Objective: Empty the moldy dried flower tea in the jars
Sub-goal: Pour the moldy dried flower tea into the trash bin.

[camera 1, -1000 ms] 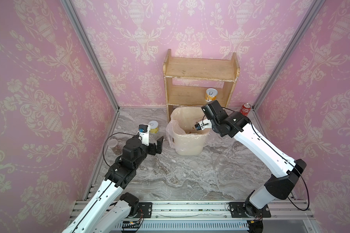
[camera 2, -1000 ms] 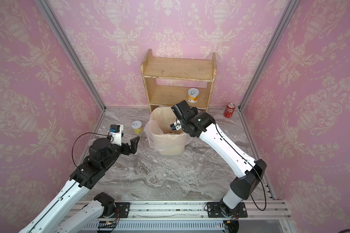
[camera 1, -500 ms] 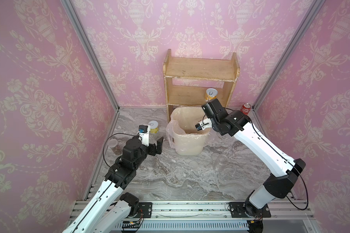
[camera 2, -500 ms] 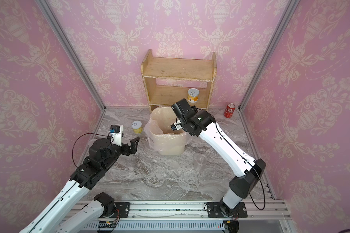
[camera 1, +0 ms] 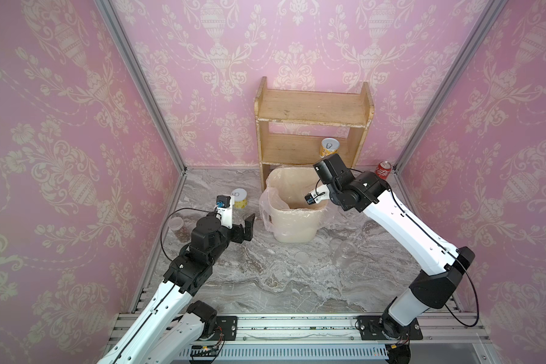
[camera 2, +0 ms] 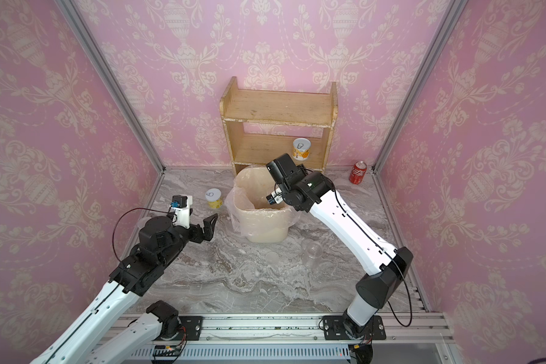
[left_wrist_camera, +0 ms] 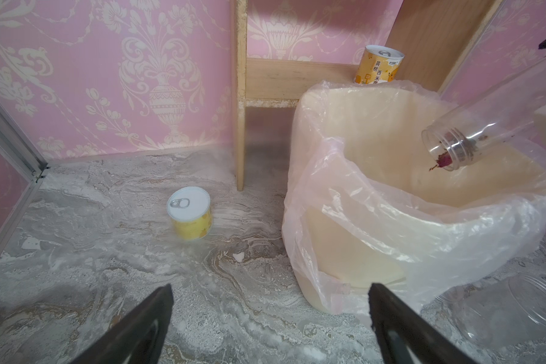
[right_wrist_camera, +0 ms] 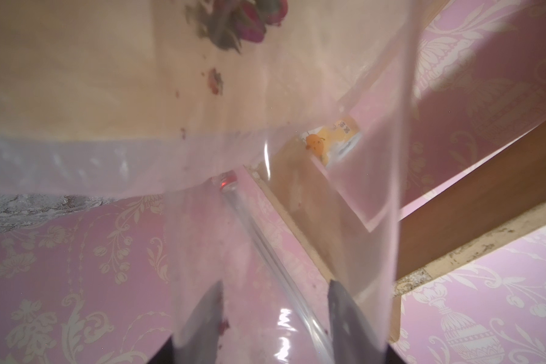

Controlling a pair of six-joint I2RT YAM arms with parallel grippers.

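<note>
Your left gripper [camera 1: 248, 225] is hovering wide open and empty at nine o'clock, near a lidded jar [camera 1: 178, 227] of tea. At twelve, your right gripper [camera 1: 311, 199] is clamping a smooth clear jar [left_wrist_camera: 486, 119], tipping it over the film-lined bin [camera 1: 293, 228]. The last brittle buds [left_wrist_camera: 443, 160] are clinging at its threaded mouth, probably needing a steeper tilt or shake.

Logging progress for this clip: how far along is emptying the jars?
Done: one clear jar sits empty on the table, a lid beside it. In hand: the right tool tips a second jar over the lined bin, a last few buds at its mouth. Left: the third jar by the wall holds tea, lid seemingly on. The left tool is open and empty.
</note>
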